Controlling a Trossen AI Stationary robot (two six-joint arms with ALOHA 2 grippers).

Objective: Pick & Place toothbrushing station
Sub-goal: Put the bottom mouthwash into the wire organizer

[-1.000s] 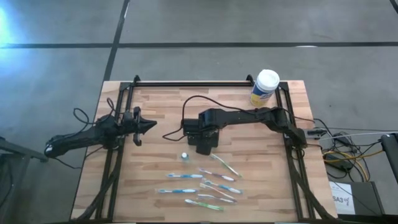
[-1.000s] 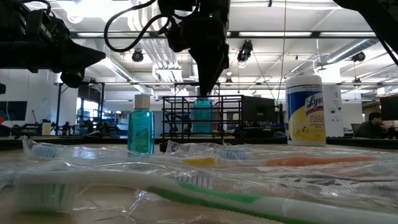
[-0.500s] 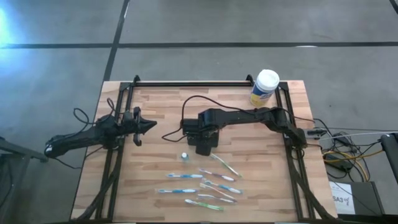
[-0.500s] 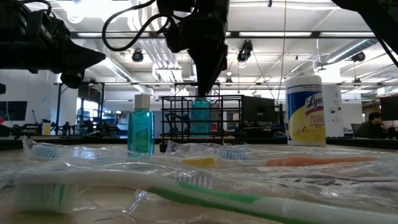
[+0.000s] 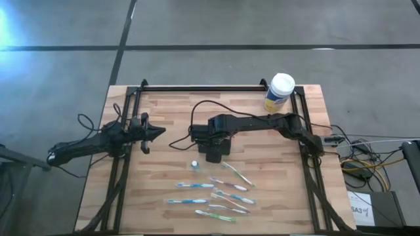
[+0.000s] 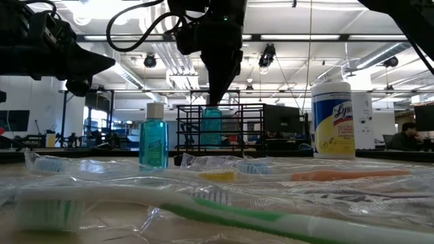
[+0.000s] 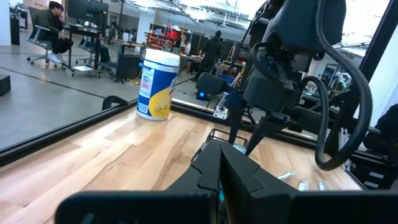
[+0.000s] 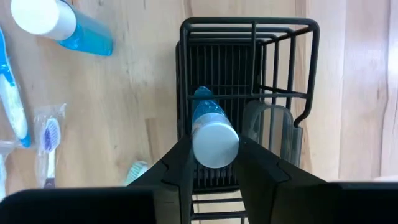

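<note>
My left jaws [image 5: 159, 132] hang pressed together at centre-left of the high view. At centre, my right jaws [image 8: 211, 163] are clamped on a small blue bottle [image 8: 211, 134], which has shifted left inside the wire holder [image 8: 186, 74] in the low view, so it is nearly placed. I count one more blue bottle [image 6: 154, 137] on the worktop [image 5: 164, 105], one yellow canister [image 5: 279, 92], and some seven wrapped toothbrushes [image 5: 194, 185].
</note>
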